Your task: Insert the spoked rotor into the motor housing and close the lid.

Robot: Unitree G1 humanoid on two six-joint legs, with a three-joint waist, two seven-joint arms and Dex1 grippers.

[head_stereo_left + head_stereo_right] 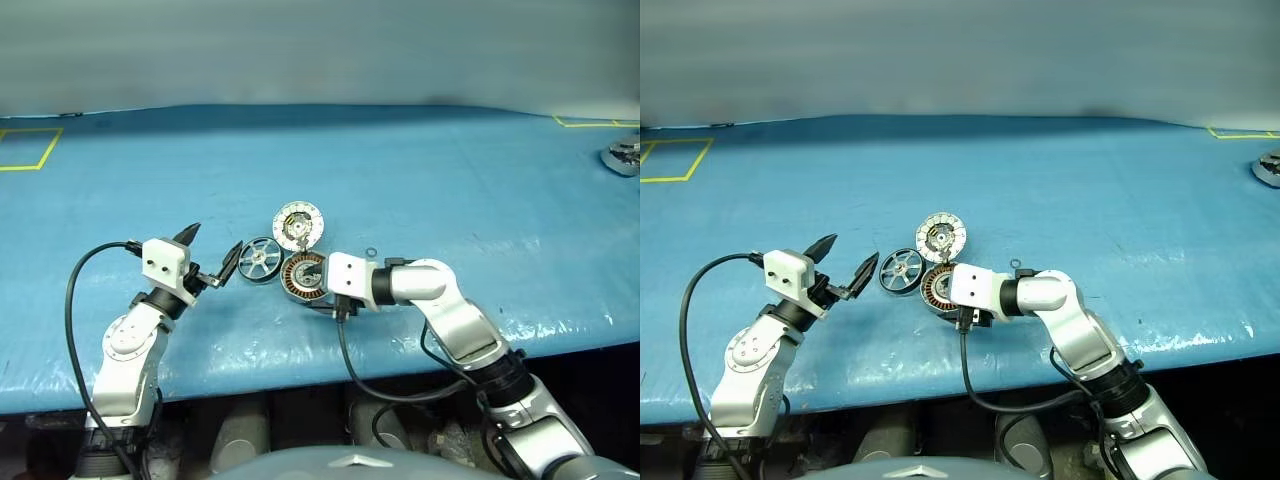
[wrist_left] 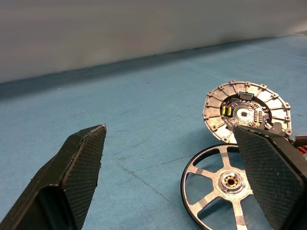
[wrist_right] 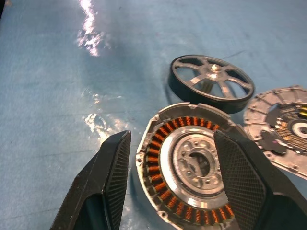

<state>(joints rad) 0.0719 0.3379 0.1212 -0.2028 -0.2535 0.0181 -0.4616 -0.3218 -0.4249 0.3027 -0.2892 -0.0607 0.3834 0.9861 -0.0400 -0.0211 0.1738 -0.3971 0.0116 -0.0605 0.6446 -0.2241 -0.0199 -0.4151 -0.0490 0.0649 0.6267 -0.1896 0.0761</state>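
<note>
My left gripper (image 1: 213, 257) hangs wide and empty, the rotor (image 1: 259, 260) lying flat on the bench just past its fingertips. My right gripper (image 3: 172, 163) straddles the housing (image 1: 303, 276), part open, apparently not clamped; lid (image 1: 298, 226) just behind.

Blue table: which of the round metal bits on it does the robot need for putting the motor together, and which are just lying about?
Part of the job:
- spoked rotor
- motor housing, windings showing
- lid, speckled face up

Just lying about:
- small ring beside the housing
- metal part at the table's far right edge
- yellow tape marks
</note>
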